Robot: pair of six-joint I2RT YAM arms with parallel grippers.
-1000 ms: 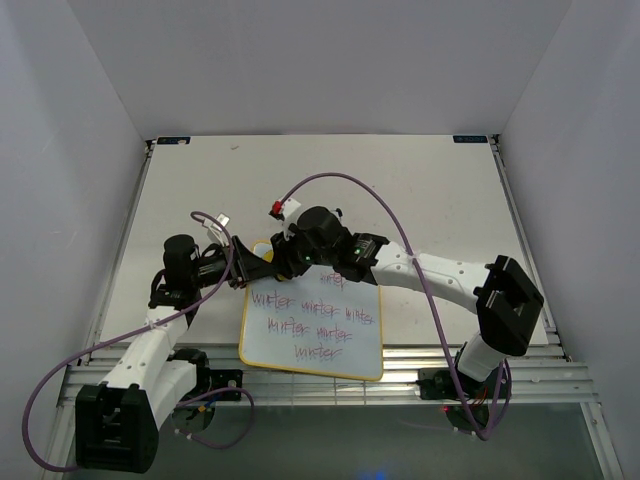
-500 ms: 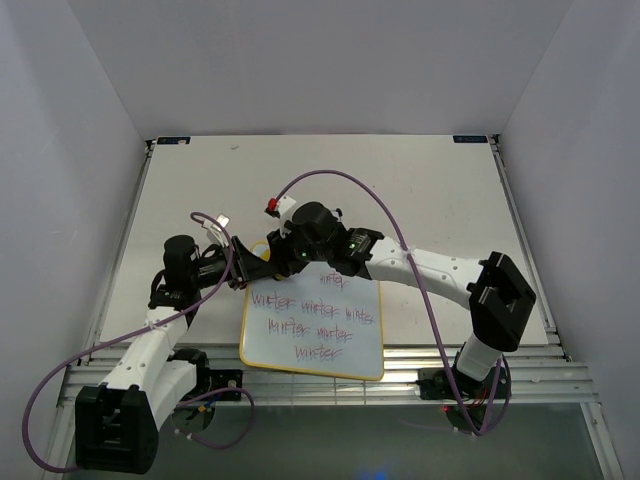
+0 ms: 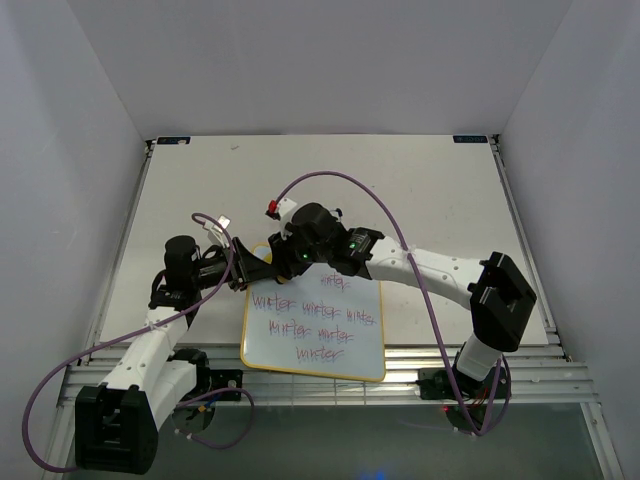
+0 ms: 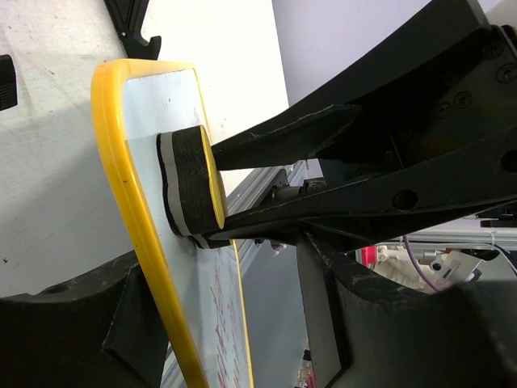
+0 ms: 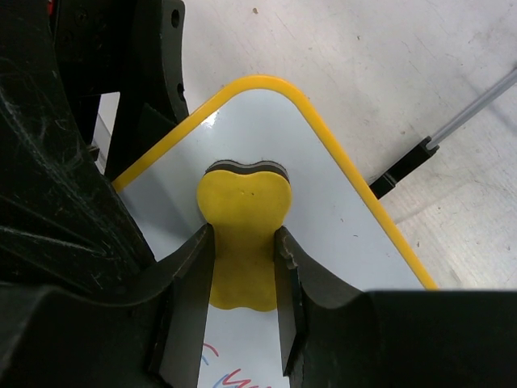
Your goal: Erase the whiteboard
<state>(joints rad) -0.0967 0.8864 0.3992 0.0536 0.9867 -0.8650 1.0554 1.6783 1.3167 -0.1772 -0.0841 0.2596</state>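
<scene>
— Two tools are seen at one corner of the whiteboard (image 3: 262, 345); what is gripped by each?

— By the right tool (image 5: 242, 242) a yellow eraser (image 5: 242, 206) is pinched at its narrow waist, the fingers (image 5: 192, 275) being drawn in against both of its sides.

— Is the eraser laid on the board?

— It is. Its black felt side is pressed flat to the white panel, just inside the rounded yellow frame. The spot is near the far left corner, above the top row of purple-red writing (image 3: 312, 325).

— And the left tool (image 3: 258, 268)?

— The left edge of the board is taken between its fingers (image 4: 97, 331). One finger is set against the yellow frame, while a gap is seen between the white face and the other. Whether the board is truly clamped cannot be told.

— Where is the whiteboard placed?

— It is found raised over the pale surface (image 3: 400, 180), toward the near side and between the two arms. From overhead, its near edge is seen to overlap the metal rails at the front. Several rows of scribbled words are carried on it, all of them below the eraser.
</scene>
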